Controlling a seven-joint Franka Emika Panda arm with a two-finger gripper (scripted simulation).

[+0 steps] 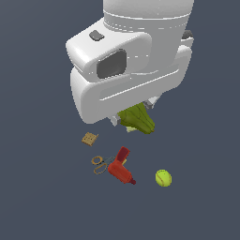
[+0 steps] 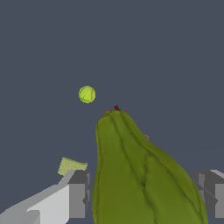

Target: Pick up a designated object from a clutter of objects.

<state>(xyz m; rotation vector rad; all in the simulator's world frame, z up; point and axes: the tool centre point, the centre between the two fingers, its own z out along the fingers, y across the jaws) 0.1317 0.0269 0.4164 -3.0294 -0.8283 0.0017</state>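
A flat, uniform slate-grey ground (image 1: 42, 206) fills both views, with no walls or edges in sight. In the exterior view the bulky white wrist housing of the robot arm (image 1: 126, 70) takes up the upper middle of the picture, and the lumpy olive-green pear-shaped fruit (image 1: 138, 119) juts out from beneath it, clear of the ground. The wrist view shows why: the grey two-fingered gripper (image 2: 144, 192) is clenched on the fruit, one finger pad (image 2: 78, 192) pressed to one flank and the other pad to the opposite flank (the fruit's tapered end points away from the camera).

Below the fruit in the exterior view lie the other items. A small tan waffle-like square (image 1: 89, 138) sits toward the exterior view's left. Nearer the camera, orange-handled scissors (image 1: 100, 164) lie just beside a red power drill (image 1: 121, 168); whether they touch cannot be told. A round bright yellow-green tennis ball (image 1: 163, 178) rests apart, toward the exterior view's right. In the wrist view a corner of a flat yellow-green pad (image 2: 71, 166) peeks out behind one finger.
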